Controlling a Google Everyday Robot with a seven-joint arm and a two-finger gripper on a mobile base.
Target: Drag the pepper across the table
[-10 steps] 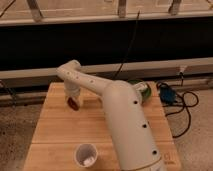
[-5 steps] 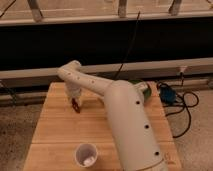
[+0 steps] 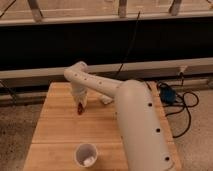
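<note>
Gripper (image 3: 80, 104) reaches down onto the far left part of the table (image 3: 55, 131), jaws pressed together on the pepper (image 3: 78, 108), whose red tip shows beneath them, held low, I judge, so it can slide along the wood, well apart from the near white cup (image 3: 86, 155).

- Arm (image 3: 135, 125): a thick, smooth, off-white tube, widest at the lower right of the frame and slimmer toward the centre left.
- Small dark round holes dot its shell in rows.
- Elbow joint (image 3: 76, 72): rounded white cap, upper left of centre.
- Gripper (image 3: 80, 106): short whitish end piece, left of centre, just below the elbow joint.
</note>
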